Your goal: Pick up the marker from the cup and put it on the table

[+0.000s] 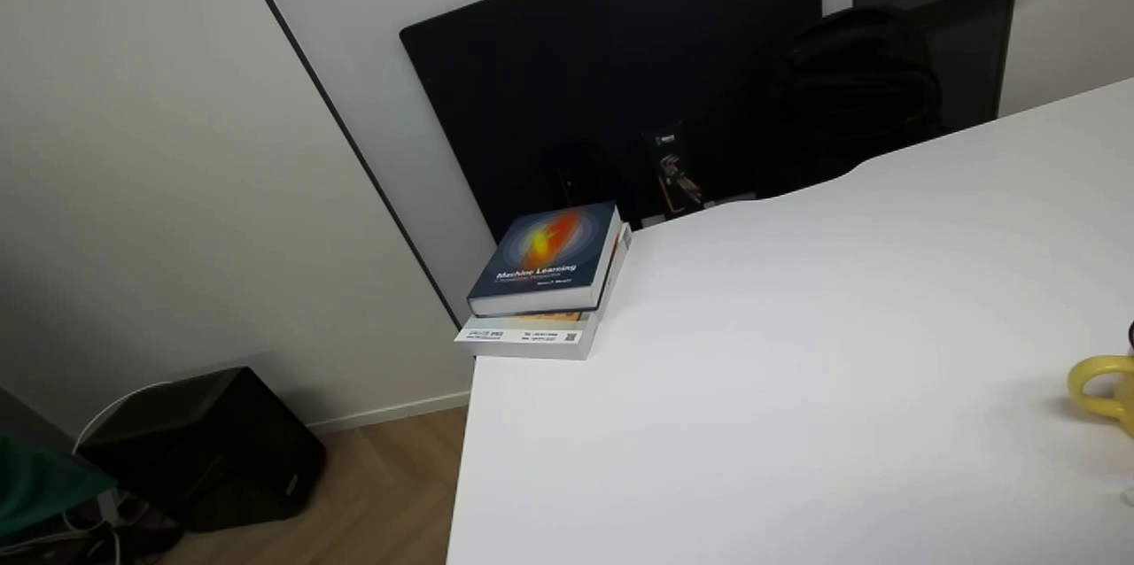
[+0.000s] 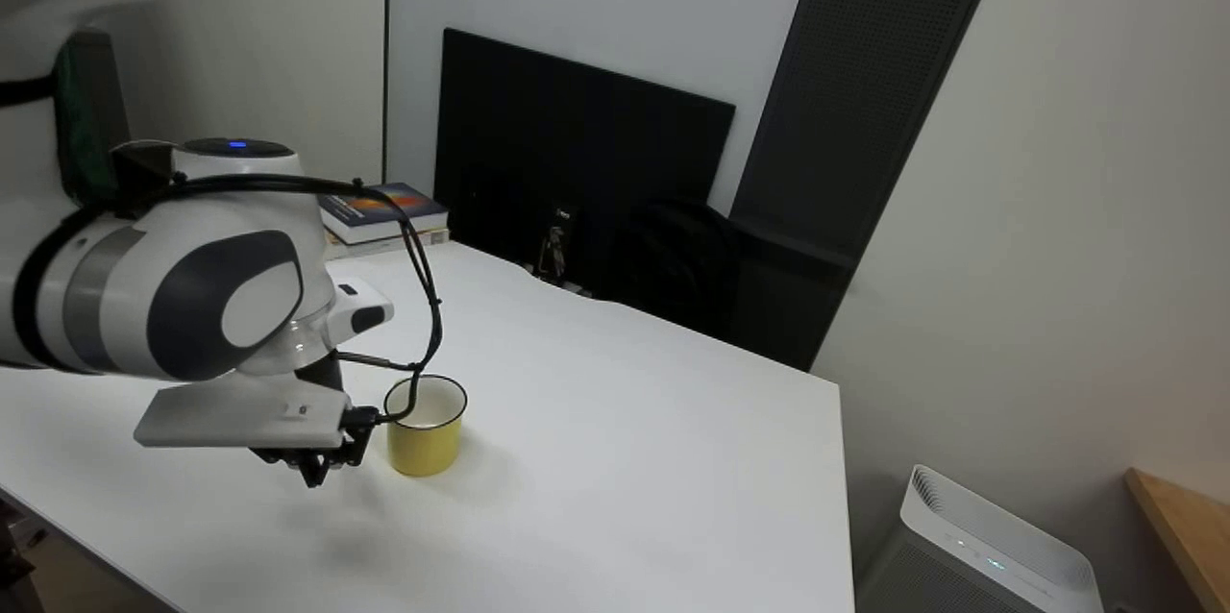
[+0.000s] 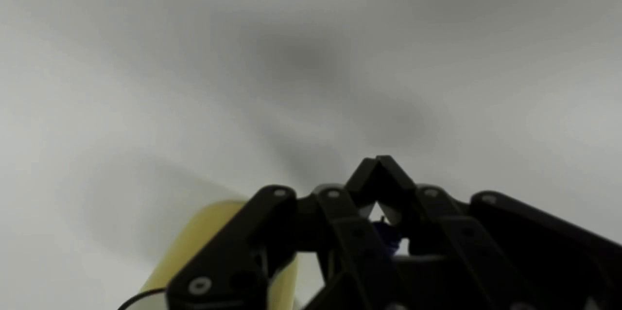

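A yellow cup (image 2: 425,452) with a dark rim stands upright on the white table (image 2: 634,469). It is cut off at the right edge in an exterior view (image 1: 1126,401) and partly hidden by the gripper in the wrist view (image 3: 206,230). No marker shows in the visible part of its white inside. My gripper (image 2: 312,477) is beside the cup, seemingly above the table. In the wrist view its fingertips (image 3: 378,159) meet. A small dark blue-purple thing (image 3: 388,236) shows through the gap behind the tips; I cannot tell whether it is the marker or whether it is held.
Two stacked books (image 1: 545,268) lie at a table corner. A large black panel (image 2: 567,142), a dark backpack (image 2: 677,257) and a small black box (image 2: 555,243) stand behind the far edge. A white appliance (image 2: 990,546) stands off the table. A black cable loops beside my wrist, over the cup's rim in view.
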You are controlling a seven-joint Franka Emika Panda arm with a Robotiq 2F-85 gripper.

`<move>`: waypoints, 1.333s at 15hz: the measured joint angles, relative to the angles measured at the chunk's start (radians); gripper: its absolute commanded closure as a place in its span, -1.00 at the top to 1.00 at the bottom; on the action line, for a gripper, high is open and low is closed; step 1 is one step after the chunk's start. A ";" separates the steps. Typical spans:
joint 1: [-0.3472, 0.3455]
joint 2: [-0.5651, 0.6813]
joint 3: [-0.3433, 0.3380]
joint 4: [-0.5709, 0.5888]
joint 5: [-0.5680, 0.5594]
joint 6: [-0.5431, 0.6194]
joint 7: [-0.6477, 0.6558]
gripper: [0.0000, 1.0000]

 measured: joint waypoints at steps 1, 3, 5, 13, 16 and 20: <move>0.009 0.023 0.005 0.000 0.023 0.008 0.000 -0.96; 0.017 0.058 0.015 0.001 0.060 0.020 0.000 -0.96; 0.017 0.082 0.022 0.002 0.081 0.022 0.000 -0.96; 0.018 0.120 0.012 0.011 0.148 -0.049 0.004 -0.07; 0.017 0.120 -0.002 0.023 0.153 -0.111 0.021 0.33; 0.011 0.120 -0.013 0.037 0.153 -0.163 0.044 0.85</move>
